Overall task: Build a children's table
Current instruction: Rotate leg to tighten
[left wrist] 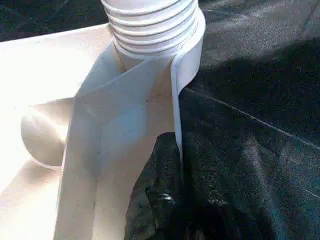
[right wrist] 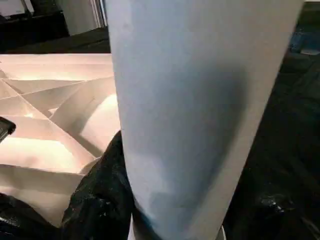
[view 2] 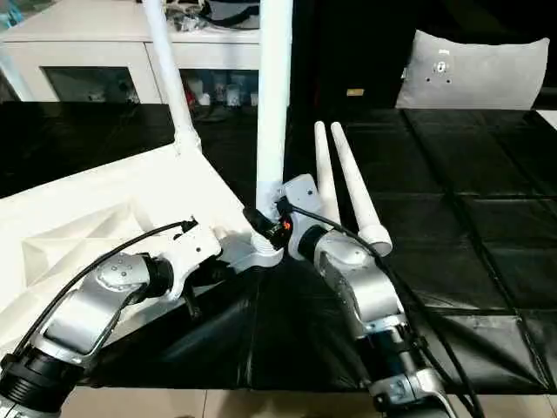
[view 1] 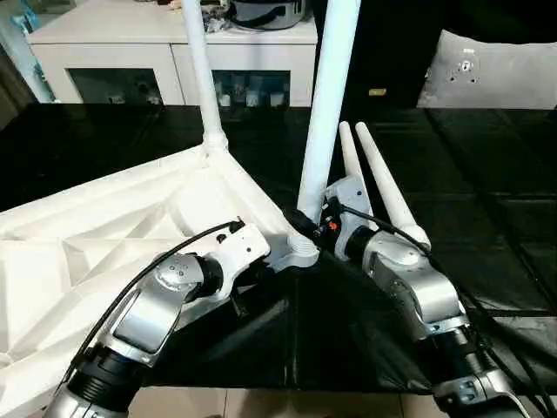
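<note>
— Where's the tabletop [view 1: 104,226]?
— Upside down on the black surface [view 1: 487,192], one leg [view 1: 329,104] upright in its near corner socket [view 1: 300,248].
— Grippers?
— Right gripper [view 1: 305,222] clasps that leg's base; left gripper [view 1: 239,296] is pressed together at the tabletop's rim. Two spare legs [view 1: 383,187] lie just beside.

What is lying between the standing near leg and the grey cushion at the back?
Two loose legs lie side by side on the black cover, between the near leg and the cushion. The left eye view shows it.
</note>
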